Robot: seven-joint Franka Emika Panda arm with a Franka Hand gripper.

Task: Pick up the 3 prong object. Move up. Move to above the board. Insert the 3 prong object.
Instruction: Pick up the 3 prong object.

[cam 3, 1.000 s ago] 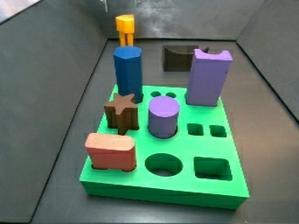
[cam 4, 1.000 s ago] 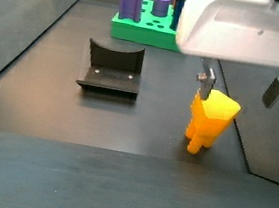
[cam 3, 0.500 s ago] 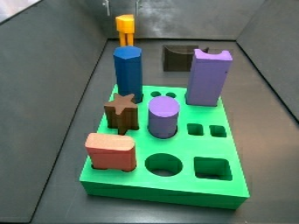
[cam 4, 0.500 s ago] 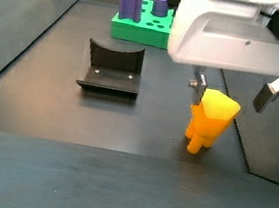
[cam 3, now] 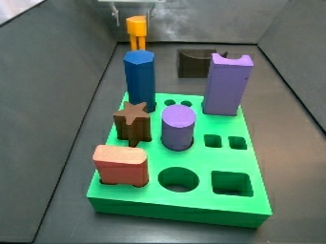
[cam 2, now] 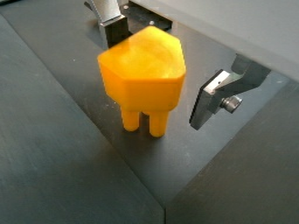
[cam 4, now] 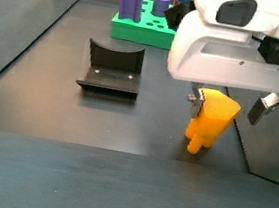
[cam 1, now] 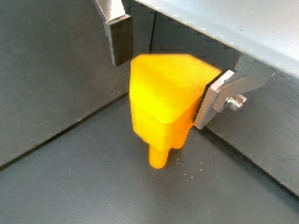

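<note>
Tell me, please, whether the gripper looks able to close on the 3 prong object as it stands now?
Probably yes. The gripper is open with a finger on each side of the 3 prong object, which stands prongs-down on the floor, with nothing else between the fingers.

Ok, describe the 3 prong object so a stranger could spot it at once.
Look away from the green board, on the dark floor under the gripper. The 3 prong object stands there between the open fingers, prongs down: the only orange-yellow piece.
</note>
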